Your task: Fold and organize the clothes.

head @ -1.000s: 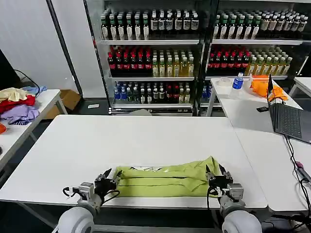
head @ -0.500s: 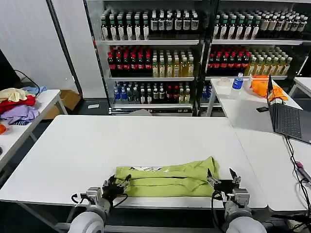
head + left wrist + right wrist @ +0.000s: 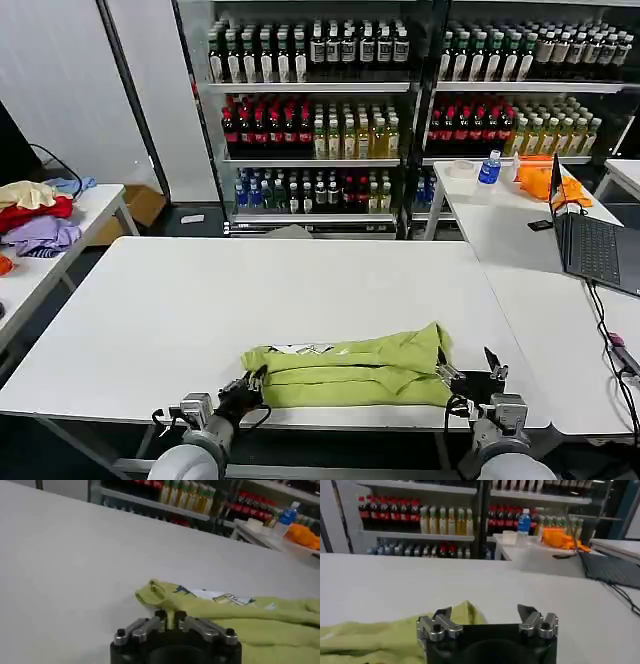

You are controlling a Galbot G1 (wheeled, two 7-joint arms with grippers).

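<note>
The lime-green short-sleeved cotton T-shirt (image 3: 345,366) is lying near the front edge of the big white table (image 3: 200,300), bunched into a long flat band running left to right, with a bit of white print peeking out along its far side. The left gripper (image 3: 170,621) sits low at the shirt's left end with its jaws pressed together on a small fold of the fabric, pinching it. The right gripper (image 3: 485,616) is at the right end, jaws spread wide with nothing between them, one finger just beside the cloth. My read is it's mid-fold, with the lengthwise fold looking done and the ends being sorted out. The next move probably has the left gripper alone pull its pinched end off to the left, while the right one stays open and empty. Room-wise: drink coolers full of bottles (image 3: 310,110) along the far wall, a pile of red, purple and cream clothes (image 3: 35,222) on a side table to the left, and an open laptop (image 3: 595,245) plus an orange cloth (image 3: 548,180) on the tables to the right.
</note>
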